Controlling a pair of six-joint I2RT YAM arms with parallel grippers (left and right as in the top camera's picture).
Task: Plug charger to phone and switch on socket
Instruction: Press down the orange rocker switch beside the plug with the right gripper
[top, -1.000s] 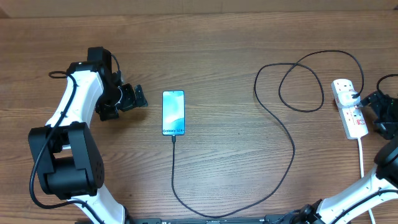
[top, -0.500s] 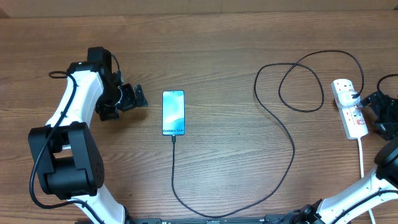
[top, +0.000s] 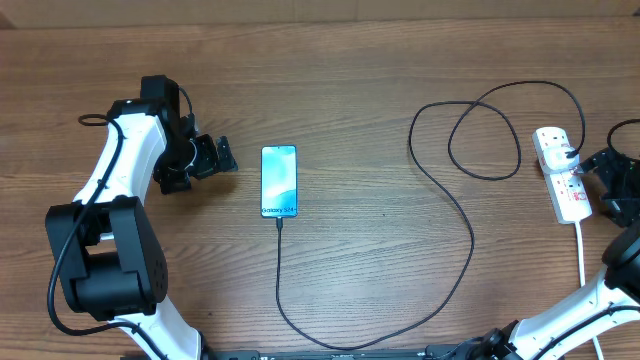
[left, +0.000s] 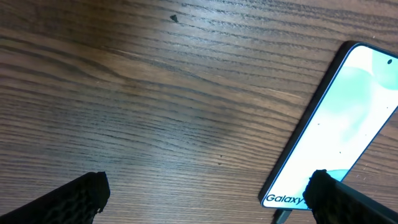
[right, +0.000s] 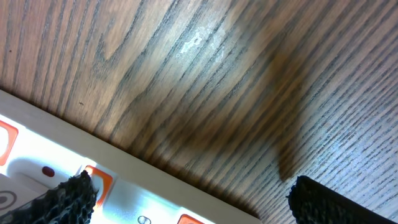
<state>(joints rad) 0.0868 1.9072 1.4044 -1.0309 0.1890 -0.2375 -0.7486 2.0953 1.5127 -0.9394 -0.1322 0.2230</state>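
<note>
Bare wooden table (top: 360, 90) between the spread, empty fingers of the left gripper (top: 203, 165), lit blue-teal phone (top: 279, 181) just beyond them, black charger (top: 472, 225) tip meeting its "Galaxy" edge, looping to the white socket (top: 562, 178), red switches beside the right gripper (top: 607, 185), likewise spread, empty.

From the left wrist, the phone (left: 339, 124) runs off the right edge. A fingertip (left: 336, 199) of the left gripper (left: 208, 196) covers the end of its "Galaxy" lettering. From the right wrist, the socket (right: 143, 186) is blurred and cut off at the near edge. Overhead, the right gripper (top: 605, 183) is clipped by the right edge. The socket's red switches (top: 573, 184) are too small to tell on from off.
</note>
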